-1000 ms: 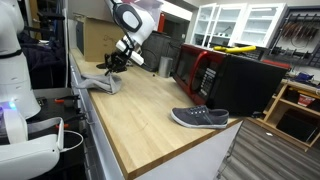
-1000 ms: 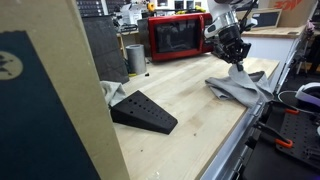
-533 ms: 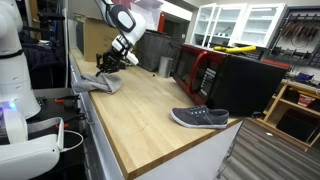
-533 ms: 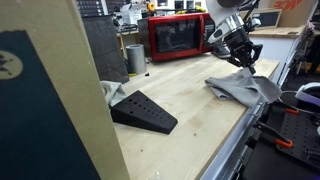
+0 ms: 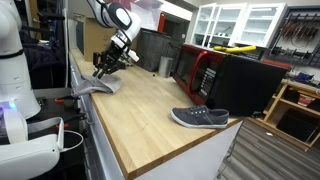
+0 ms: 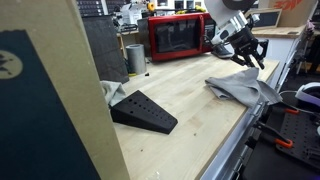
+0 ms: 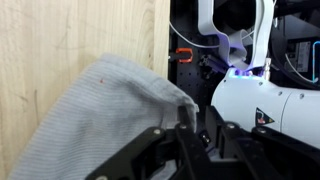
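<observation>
Gripper (image 5: 103,67) just above grey cloth (image 5: 101,86) — shoe (image 5: 200,118) well apart.

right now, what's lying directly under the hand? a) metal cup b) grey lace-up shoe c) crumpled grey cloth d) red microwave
c: in both exterior views the hand hangs just over the crumpled grey cloth at the edge of the light wooden table, and the wrist view shows that cloth right below it. The grey lace-up shoe lies far off at the other end.
</observation>
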Tool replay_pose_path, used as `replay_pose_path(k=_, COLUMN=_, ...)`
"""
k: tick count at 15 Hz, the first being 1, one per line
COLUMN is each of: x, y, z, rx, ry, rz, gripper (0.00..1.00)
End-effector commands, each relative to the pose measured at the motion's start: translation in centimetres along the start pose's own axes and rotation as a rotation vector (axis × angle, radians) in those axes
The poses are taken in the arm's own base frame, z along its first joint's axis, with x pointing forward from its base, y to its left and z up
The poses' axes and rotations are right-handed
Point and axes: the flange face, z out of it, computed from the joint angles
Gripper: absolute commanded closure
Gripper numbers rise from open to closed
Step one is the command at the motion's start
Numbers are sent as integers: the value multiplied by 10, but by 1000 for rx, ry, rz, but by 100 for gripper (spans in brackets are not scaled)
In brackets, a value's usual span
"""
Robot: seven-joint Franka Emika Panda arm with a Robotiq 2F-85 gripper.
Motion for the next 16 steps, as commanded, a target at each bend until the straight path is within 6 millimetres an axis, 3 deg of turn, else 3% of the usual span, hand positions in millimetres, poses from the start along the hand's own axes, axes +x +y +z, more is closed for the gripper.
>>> replay_pose_path(k=1, x=-5, y=-15, z=-4, rx=-2, ry=-74, rz=-155, gripper=42)
replay_pose_path(k=4, x=-3, y=-15, z=-7, rx=9, ry=-74, rz=-205, gripper=20)
replay_pose_path(k=7, x=-2, y=3, z=-14, rx=-15, ry=53, rz=-62, gripper=1)
replay_pose_path(k=12, x=-5, y=28, z=-26, rx=-67, ry=251, rz=106, gripper=0)
replay_pose_path(k=16, x=-6, y=32, z=-25, rx=-60, ry=292, rz=161, gripper=0)
